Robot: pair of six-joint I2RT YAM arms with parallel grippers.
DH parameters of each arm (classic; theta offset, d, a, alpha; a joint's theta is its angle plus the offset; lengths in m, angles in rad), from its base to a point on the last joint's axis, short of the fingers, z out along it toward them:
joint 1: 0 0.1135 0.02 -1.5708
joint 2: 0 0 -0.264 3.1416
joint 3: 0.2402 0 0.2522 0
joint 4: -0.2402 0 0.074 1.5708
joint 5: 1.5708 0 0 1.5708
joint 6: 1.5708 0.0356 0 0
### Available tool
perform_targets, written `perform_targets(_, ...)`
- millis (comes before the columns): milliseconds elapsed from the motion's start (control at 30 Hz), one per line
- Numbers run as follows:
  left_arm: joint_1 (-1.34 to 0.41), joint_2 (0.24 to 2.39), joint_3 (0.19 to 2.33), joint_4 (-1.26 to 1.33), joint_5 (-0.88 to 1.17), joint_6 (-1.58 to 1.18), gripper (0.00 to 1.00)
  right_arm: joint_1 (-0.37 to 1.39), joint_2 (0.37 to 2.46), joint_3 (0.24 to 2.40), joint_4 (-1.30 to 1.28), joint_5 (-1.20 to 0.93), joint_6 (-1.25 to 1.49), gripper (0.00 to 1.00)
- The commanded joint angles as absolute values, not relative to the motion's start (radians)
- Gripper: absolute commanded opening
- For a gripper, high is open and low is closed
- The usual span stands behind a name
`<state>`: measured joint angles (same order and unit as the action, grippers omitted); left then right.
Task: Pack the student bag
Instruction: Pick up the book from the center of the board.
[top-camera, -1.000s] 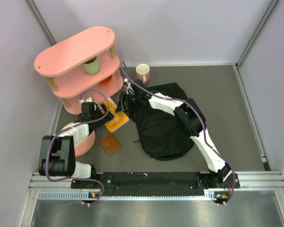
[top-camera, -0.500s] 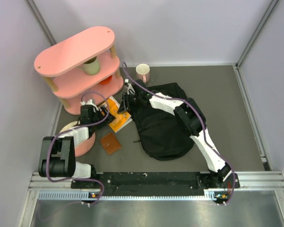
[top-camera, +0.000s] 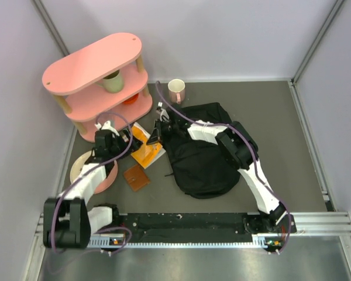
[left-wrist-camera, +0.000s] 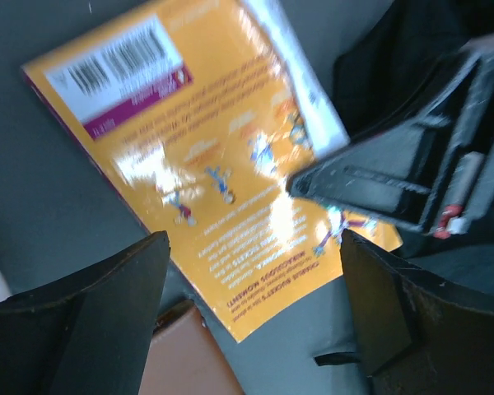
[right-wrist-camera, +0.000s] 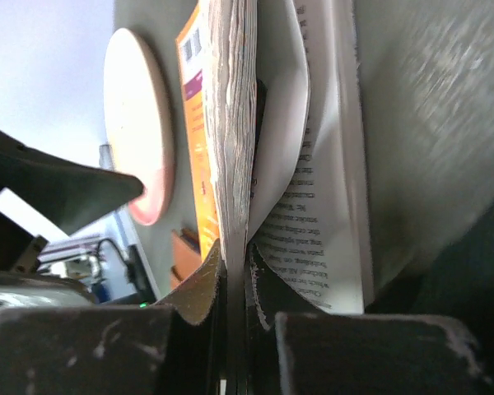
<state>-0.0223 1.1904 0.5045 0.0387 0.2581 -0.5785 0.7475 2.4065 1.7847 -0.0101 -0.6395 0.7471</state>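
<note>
The student bag (top-camera: pixel 202 155), a floppy black backpack, lies in the middle of the table. Just left of it lies an orange paperback book (top-camera: pixel 145 151), back cover up. My right gripper (top-camera: pixel 158 132) is at the book's bag-side edge. In the right wrist view it is shut (right-wrist-camera: pixel 235 257) on a sheaf of the book's pages and cover (right-wrist-camera: pixel 230 123), while other pages (right-wrist-camera: pixel 321 197) fan open beside it. My left gripper (top-camera: pixel 107 140) hovers left of the book, open and empty (left-wrist-camera: pixel 253 247). Its view shows the orange cover (left-wrist-camera: pixel 206 140) and the right gripper (left-wrist-camera: pixel 403 181).
A small brown notebook (top-camera: pixel 136 177) lies in front of the book. A pink two-tier shelf (top-camera: pixel 99 70) with a green mug (top-camera: pixel 112 82) stands at the back left. A pink mug (top-camera: pixel 176 89) sits behind the bag. A round pink stand (top-camera: pixel 99 175) is under the left arm.
My right gripper has shut on the book's edge and lifted part of it. My left gripper has risen a little, still beside the book.
</note>
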Motion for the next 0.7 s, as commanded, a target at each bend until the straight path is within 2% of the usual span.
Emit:
perform_targets(0,-0.028,0.984,0.598,-0.096,0.14,-0.534,0.91,0.716,2.214,1.65,0.29,-0.722,0.961,0.0)
perform_targets(167,-0.026,0.787,0.618,-0.181,0.084,-0.532,0.94,0.686,2.05,1.511,0.521,-0.759,1.078,0.0)
perform_targets(333,-0.026,0.657,0.591,-0.181,0.104,-0.558,0.96,0.684,1.976,1.375,0.727,-0.788,1.241,0.0)
perform_targets(467,-0.028,0.626,0.552,-0.108,0.237,-0.618,0.97,0.686,1.942,1.275,0.92,-0.813,1.35,0.0)
perform_targets(667,-0.028,0.627,0.528,0.069,0.348,-0.71,0.97,0.683,1.895,1.177,1.061,-0.838,1.453,0.0)
